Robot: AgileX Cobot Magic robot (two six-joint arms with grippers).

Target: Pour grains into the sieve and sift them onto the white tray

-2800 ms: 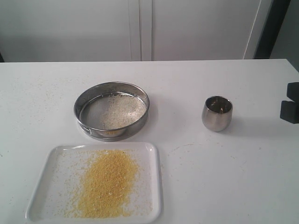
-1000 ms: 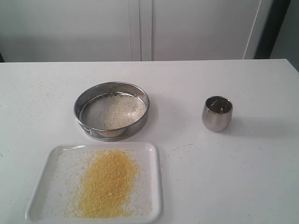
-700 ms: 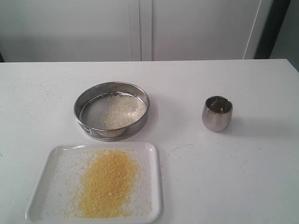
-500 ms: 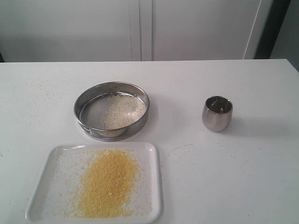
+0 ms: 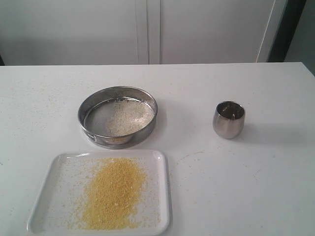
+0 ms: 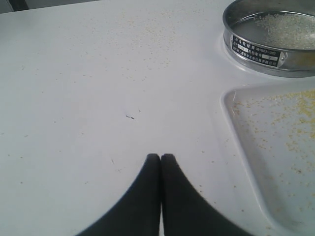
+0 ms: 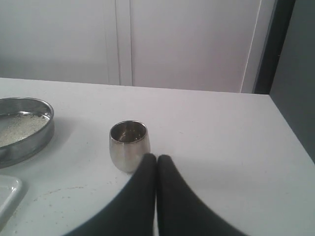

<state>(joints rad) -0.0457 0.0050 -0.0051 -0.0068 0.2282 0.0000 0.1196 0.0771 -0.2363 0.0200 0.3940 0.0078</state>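
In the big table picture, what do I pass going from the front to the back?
white tray with yellow grains → sieve → white wall. The steel cup sits about level with the sieve.

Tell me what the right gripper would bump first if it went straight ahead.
Probably the steel cup just ahead of the right gripper; it sits slightly off to one side, so it might only get grazed.

You have yellow grains [image 5: 114,192] heaped on the white tray [image 5: 49,194], and paler whitish ones on the grey mesh of the sieve [image 5: 82,117]. Its steel rim shines silver, as does the cup [image 5: 228,123] to the right. The white table [image 5: 246,187] is flecked yellow. The left gripper [image 6: 160,156] and right gripper [image 7: 156,156] are black.
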